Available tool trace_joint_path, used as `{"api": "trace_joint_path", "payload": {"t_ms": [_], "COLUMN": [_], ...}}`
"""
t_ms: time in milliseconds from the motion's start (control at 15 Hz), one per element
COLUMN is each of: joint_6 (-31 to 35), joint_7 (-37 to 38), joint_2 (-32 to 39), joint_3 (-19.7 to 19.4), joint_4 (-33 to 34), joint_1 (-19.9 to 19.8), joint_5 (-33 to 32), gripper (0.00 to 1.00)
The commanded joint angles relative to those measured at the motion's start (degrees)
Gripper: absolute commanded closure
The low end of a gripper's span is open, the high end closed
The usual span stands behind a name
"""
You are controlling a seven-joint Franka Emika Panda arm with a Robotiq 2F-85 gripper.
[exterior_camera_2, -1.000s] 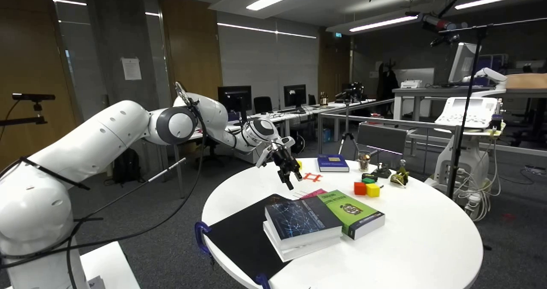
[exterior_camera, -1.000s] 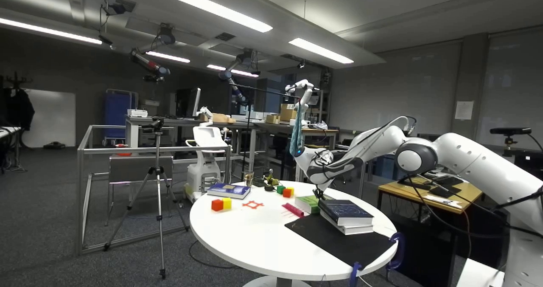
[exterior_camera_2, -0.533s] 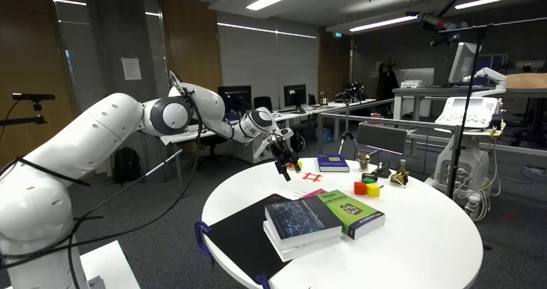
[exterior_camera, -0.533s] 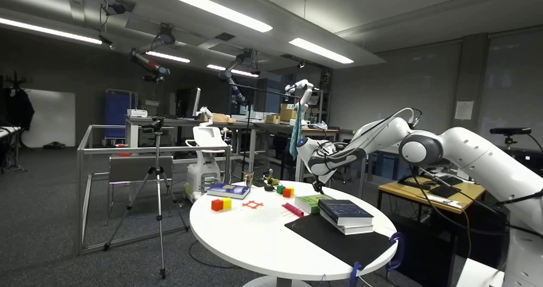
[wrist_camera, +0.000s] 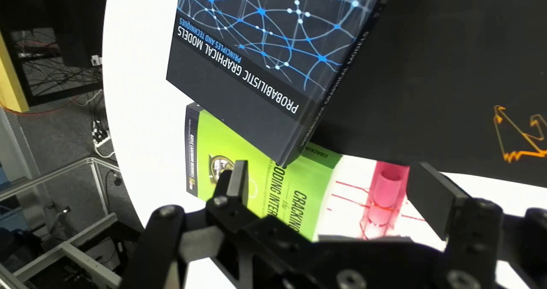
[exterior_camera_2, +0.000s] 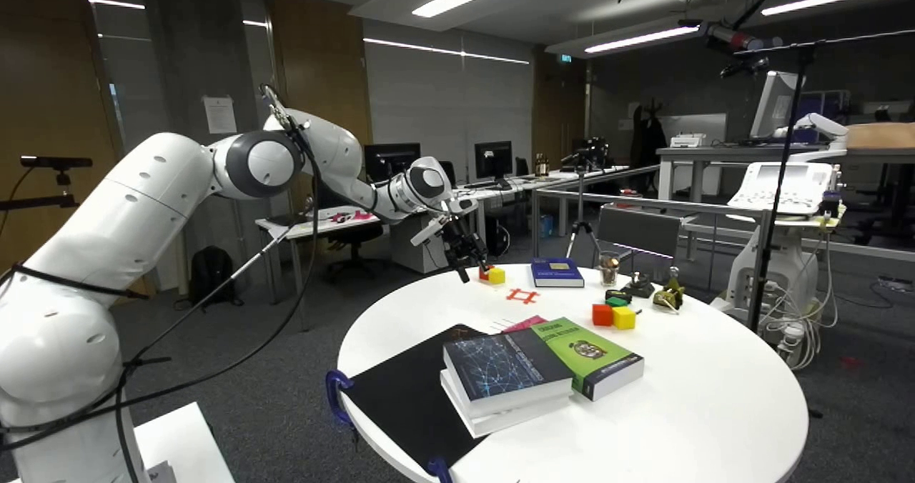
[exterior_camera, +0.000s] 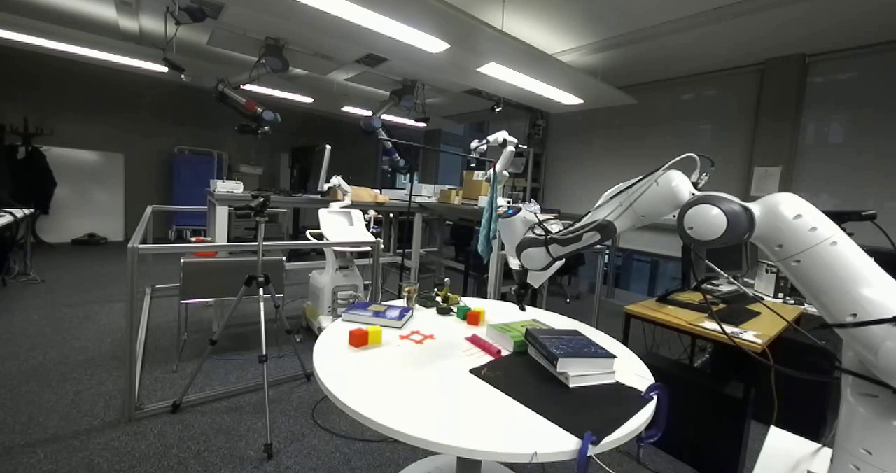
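Observation:
My gripper (wrist_camera: 335, 190) is open and empty, its two black fingers wide apart. In both exterior views it hangs above the white table, tilted (exterior_camera: 520, 304) (exterior_camera_2: 475, 271), touching nothing. A dark book with blue lines (wrist_camera: 239, 75) lies on a white-paged book (exterior_camera_2: 493, 419); it shows in both exterior views (exterior_camera: 568, 347) (exterior_camera_2: 504, 365). A green book (wrist_camera: 295, 190) lies flat beside them, its corner under the dark book's overhang in the wrist view; it also shows in an exterior view (exterior_camera_2: 590, 351). A pink object (wrist_camera: 383, 195) lies beside the green book.
The round white table (exterior_camera: 406, 403) bears a black mat (exterior_camera_2: 414, 390) held by blue clamps (exterior_camera_2: 337, 390). A blue book (exterior_camera_2: 557, 274), red and yellow blocks (exterior_camera_2: 612, 316), a glass (exterior_camera_2: 608, 269), a red frame shape (exterior_camera_2: 522, 296) and a small golden figure (exterior_camera_2: 669, 297) stand farther off.
My arm has drawn back and the gripper has risen, moving away from the books. The gripper stays open. The books and blocks have not moved.

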Motion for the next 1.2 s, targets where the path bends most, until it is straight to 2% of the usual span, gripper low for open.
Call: {"api": "trace_joint_path", "payload": {"t_ms": [0,800,1133], "joint_6": [5.7,12.2,13.3], "joint_7": [-1.5,0.8,1.7], "joint_2": [-10.5,-32.2,-39.9], "joint_3": [1.4,2.9,2.9], "joint_4": [-13.4,-37.9,-43.6], "joint_1": [-0.5,-1.8,-4.0], "joint_5": [2.7,5.0,7.4], "gripper": [0.00,0.00,0.00]}}
